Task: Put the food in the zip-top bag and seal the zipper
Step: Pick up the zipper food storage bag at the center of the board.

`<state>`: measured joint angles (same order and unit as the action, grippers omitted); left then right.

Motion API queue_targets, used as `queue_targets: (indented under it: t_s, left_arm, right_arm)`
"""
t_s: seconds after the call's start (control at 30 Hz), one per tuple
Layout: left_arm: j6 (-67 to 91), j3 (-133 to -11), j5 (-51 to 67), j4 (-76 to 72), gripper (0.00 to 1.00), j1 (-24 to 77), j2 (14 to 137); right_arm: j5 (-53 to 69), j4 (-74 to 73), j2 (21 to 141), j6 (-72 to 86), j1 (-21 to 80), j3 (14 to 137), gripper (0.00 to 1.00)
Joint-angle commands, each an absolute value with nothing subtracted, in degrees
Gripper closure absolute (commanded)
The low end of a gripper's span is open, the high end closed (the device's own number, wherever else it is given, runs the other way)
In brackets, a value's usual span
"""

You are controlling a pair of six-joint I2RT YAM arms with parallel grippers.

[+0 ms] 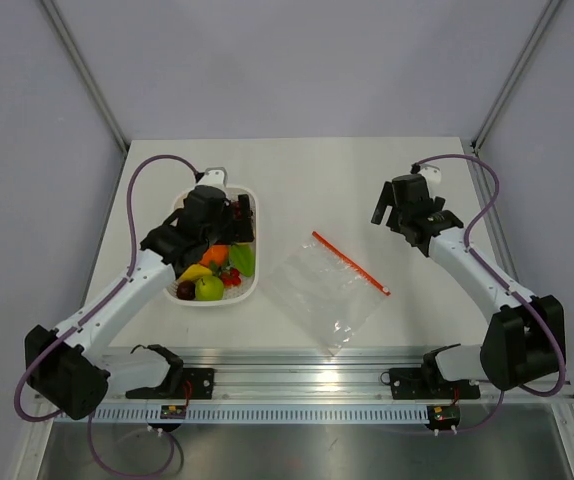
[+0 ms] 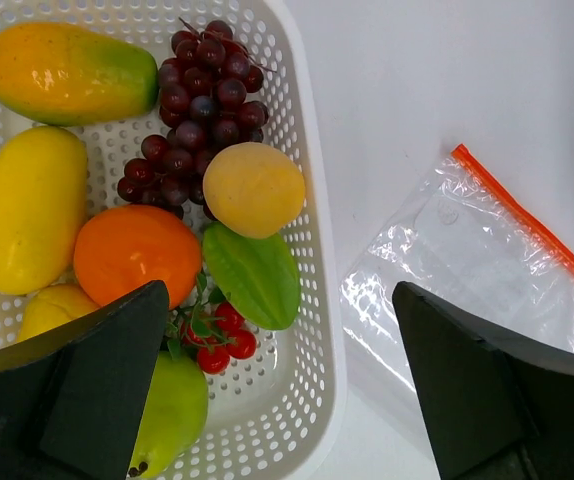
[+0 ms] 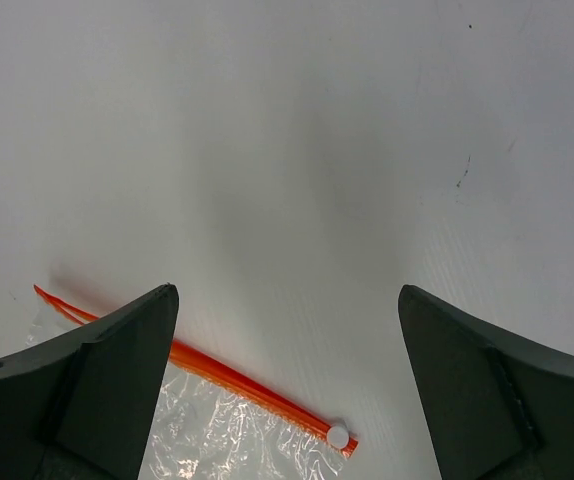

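Left end effector (image 2: 279, 300): fingers spread wide, nothing held, nothing touched. It hangs over the right part of the white basket (image 2: 312, 200). In the left wrist view, food lies below and to its left: an orange (image 2: 137, 250), a green fruit (image 2: 255, 275), a pale yellow round fruit (image 2: 254, 188), dark grapes (image 2: 197, 110), small red berries (image 2: 217, 335), a green pear (image 2: 172, 410), a long yellow fruit (image 2: 29, 208) and a mango (image 2: 67, 72) at the upper left. All food is in the basket.

Right end effector (image 3: 287, 290): also wide open and empty, above bare table (image 3: 297, 120). In the right wrist view, the zipper (image 3: 237, 378) crosses the lower left just under the left finger, with a small white tab (image 3: 338, 436) near its end.

Zip-top bag (image 1: 332, 285): clear and crinkly with glare spots, roughly square, lying flat as a diamond at the centre of the top view. Nothing can be seen inside it. It sits just to the right of the basket, apart from it. The zipper is a thin red-orange strip along the bag's upper-right edge, facing the right arm. Whether the mouth is open or closed cannot be told.
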<state>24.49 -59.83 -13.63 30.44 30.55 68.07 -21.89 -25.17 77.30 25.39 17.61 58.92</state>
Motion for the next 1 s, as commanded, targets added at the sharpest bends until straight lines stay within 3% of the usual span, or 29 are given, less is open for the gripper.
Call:
queue_targets:
  t_s: [0.0, 0.27, 0.57, 0.7, 0.97]
  left_arm:
    - [24.96, -58.81, -16.69, 25.67, 0.01, 30.67, 65.66]
    - [26.81, -64.42, -15.64, 31.19, 0.01, 34.87, 70.91]
    - [30.49, -61.26, -6.60, 28.48, 0.03, 44.56, 79.01]
    - [31.20, -61.43, -6.50, 28.38, 0.03, 44.65, 86.72]
    - [31.55, -61.17, -6.84, 29.44, 0.02, 43.25, 90.44]
  right_arm:
    - [-23.82, -24.96, 77.61, 26.02, 17.84, 61.44, 0.01]
    - [-11.00, -21.54, 76.38, 21.80, 17.75, 58.80, 0.01]
    - [-11.16, -23.20, 76.82, 24.16, 17.84, 59.68, 0.01]
    - [-11.52, -23.12, 76.99, 24.26, 17.84, 59.24, 0.01]
    - [-3.34, -24.25, 84.45, 19.61, 18.28, 60.64, 0.02]
